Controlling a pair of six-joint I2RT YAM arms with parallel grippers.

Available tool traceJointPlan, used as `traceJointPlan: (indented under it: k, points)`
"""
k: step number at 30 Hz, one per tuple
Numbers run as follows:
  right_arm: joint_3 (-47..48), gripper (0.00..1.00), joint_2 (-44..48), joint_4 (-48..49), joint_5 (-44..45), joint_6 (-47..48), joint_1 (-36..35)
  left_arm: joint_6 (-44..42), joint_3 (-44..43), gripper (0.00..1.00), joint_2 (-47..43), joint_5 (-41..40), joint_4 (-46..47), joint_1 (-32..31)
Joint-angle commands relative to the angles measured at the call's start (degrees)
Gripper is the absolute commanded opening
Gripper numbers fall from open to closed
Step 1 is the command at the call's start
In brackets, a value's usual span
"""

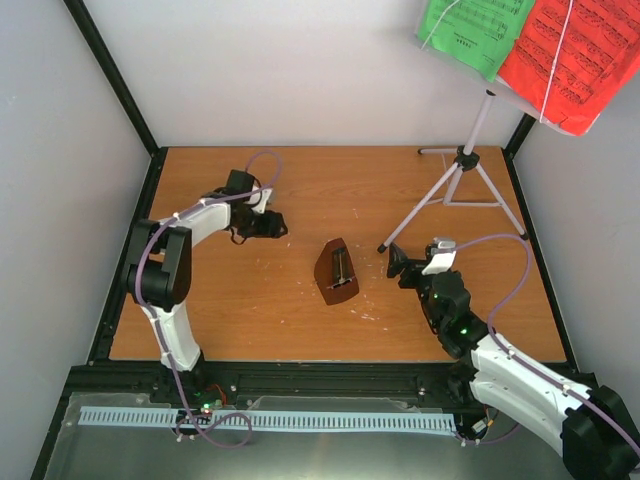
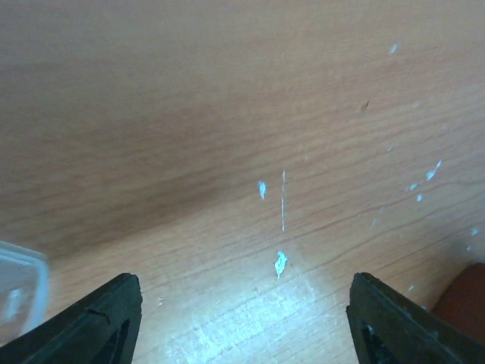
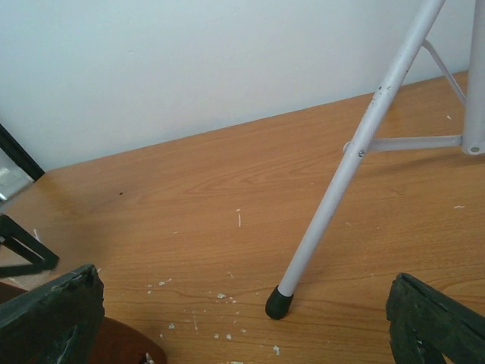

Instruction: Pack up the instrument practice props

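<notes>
The dark brown pyramid metronome (image 1: pixel 336 272) sits at the middle of the wooden table. The white tripod music stand (image 1: pixel 462 168) stands at the back right and carries a green sheet (image 1: pixel 478 30) and a red sheet (image 1: pixel 570 55) on its plate. My left gripper (image 1: pixel 272 225) is open and empty, low over bare wood (image 2: pixel 242 326), left of the metronome, whose brown edge (image 2: pixel 464 303) shows at lower right. My right gripper (image 1: pixel 400 265) is open and empty (image 3: pixel 242 326), facing the stand's near leg and its black foot (image 3: pixel 279 303). The metronome's corner (image 3: pixel 121 345) lies by its left finger.
A clear plastic piece (image 2: pixel 19 292) shows at the left edge of the left wrist view. White specks dot the wood (image 3: pixel 220 296). Grey walls and a black frame (image 1: pixel 120 90) enclose the table. The stand's other legs (image 1: pixel 480 203) spread at back right.
</notes>
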State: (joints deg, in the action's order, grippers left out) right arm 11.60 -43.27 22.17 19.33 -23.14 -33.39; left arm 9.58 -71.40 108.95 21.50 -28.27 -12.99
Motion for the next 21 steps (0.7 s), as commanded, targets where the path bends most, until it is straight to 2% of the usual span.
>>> traceJointPlan:
  k: [1,8,16,21]
  points:
    - [-1.31,1.0,-2.42,3.24,2.17,0.2,0.35,-3.56,-3.01,0.78,-4.42,-6.42,-1.95,2.02]
    - [0.72,1.0,-7.99,3.51,1.5,0.81,0.44,-5.04,-1.29,0.77,-1.8,-8.37,-1.15,8.54]
    - [0.43,1.0,-7.29,5.54,-4.02,2.9,0.43,-6.85,1.49,0.77,-1.05,-5.19,2.04,8.65]
    - [0.4,1.0,-8.66,6.95,-6.17,3.38,0.43,-7.47,0.04,0.74,1.09,-2.96,2.52,8.51]
